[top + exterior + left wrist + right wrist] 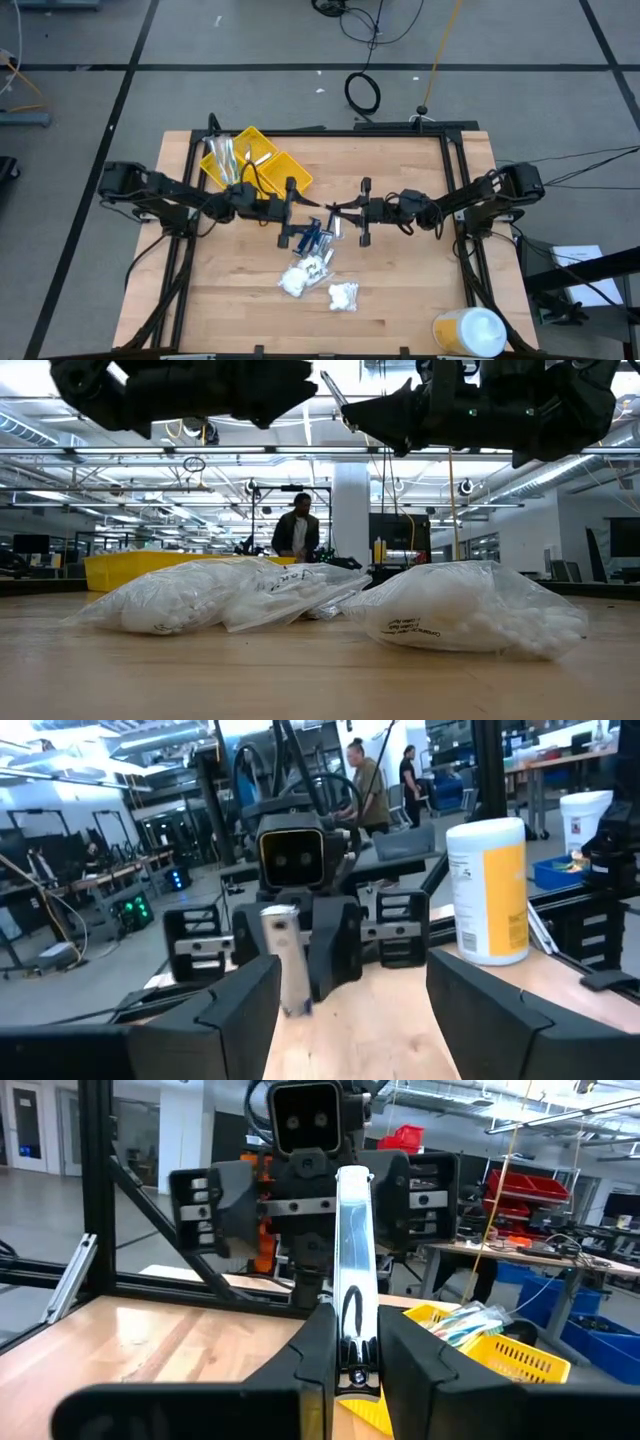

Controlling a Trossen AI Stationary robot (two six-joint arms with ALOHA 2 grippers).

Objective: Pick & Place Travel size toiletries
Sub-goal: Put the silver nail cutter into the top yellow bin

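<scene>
counting two bags of white lumps (318,281) on the table (400,290); one silvery nail clipper pinched upright in the closed right gripper (350,1342), facing the spread left gripper (345,1010).

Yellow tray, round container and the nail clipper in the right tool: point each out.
yellow tray (283,170), high view, bare floor of its right-hand compartment.
round container (487,890), left wrist view, yellow label.
silvery nail clipper, right wrist view, mid-length.
</scene>
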